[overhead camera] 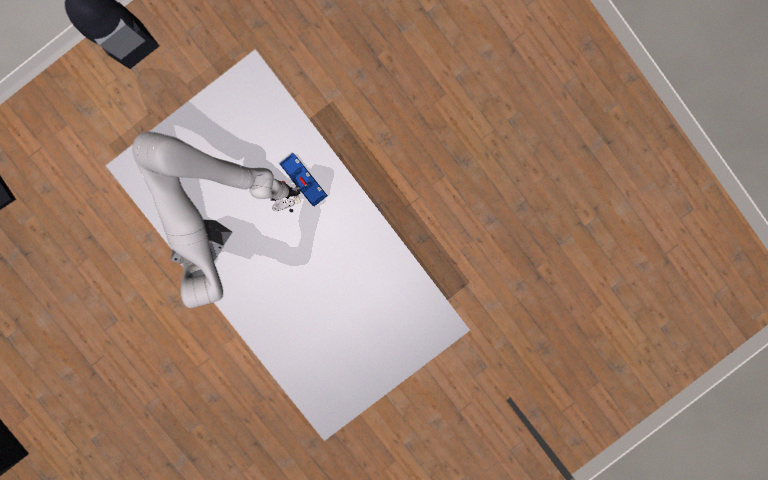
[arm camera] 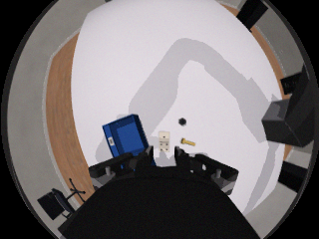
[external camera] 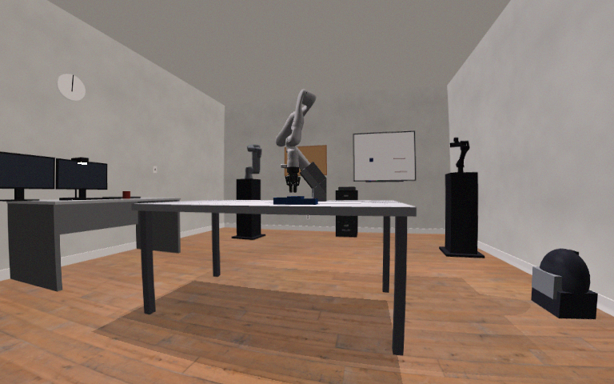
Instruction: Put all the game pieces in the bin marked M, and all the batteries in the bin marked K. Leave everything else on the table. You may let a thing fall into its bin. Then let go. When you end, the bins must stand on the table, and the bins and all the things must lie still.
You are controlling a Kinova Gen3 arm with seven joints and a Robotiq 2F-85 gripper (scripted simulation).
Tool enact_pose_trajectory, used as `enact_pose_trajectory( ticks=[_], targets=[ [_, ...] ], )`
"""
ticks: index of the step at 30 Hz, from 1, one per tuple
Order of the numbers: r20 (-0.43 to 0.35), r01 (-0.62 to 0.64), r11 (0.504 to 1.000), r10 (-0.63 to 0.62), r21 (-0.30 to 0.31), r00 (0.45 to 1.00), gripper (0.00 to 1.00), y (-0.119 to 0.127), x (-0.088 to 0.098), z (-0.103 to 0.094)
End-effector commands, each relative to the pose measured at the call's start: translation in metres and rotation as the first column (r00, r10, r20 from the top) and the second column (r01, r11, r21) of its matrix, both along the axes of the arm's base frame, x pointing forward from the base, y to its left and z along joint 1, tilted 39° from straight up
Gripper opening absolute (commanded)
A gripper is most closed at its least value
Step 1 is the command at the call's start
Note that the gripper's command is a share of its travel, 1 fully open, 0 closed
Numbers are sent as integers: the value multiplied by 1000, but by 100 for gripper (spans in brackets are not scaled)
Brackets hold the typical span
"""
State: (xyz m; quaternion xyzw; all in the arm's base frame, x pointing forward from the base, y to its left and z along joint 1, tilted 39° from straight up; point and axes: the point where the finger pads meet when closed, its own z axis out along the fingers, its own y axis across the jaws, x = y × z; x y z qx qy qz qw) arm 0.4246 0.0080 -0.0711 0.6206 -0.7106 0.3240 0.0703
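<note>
The gripper (arm camera: 163, 155) hovers part-open with nothing in it, fingers pointing down at the table (overhead camera: 351, 339). It sits above the spot just beside the blue bin (overhead camera: 304, 178), on the side facing the arm's base. That puts it near the long edge opposite the base, in the half of the table towards the arm's end.

Right under the fingers lies a small cream game piece (arm camera: 163, 139), flat on the table. Its long axis seems to run straight away from the wrist, roughly alongside the bin's near wall. To take it well, I'd come straight down with one finger on each long side, centred, and stay clear of the bin wall so nothing gets nudged.

Just beside the piece, apart from it, there's a little gold screw (arm camera: 187, 139). It lies crosswise to the piece, with one end pointing at it. A small dark round thing (arm camera: 181, 121) sits a bit further out.

A red thing (overhead camera: 301, 181) is already in the bin's middle section. The bin letters are too small to read.
</note>
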Motion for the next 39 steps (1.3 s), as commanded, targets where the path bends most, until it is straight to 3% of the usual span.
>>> enact_pose_trajectory(
  ticks=[1, 14, 39],
  targets=[
    [2, -6, 1000, 6, -2, 1000, 41, -5, 6, -9],
    [1, -5, 1000, 5, -3, 1000, 41, -32, 18, -40],
    [-2, -5, 1000, 5, 5, 1000, 41, -34, 19, -50]
  ],
)
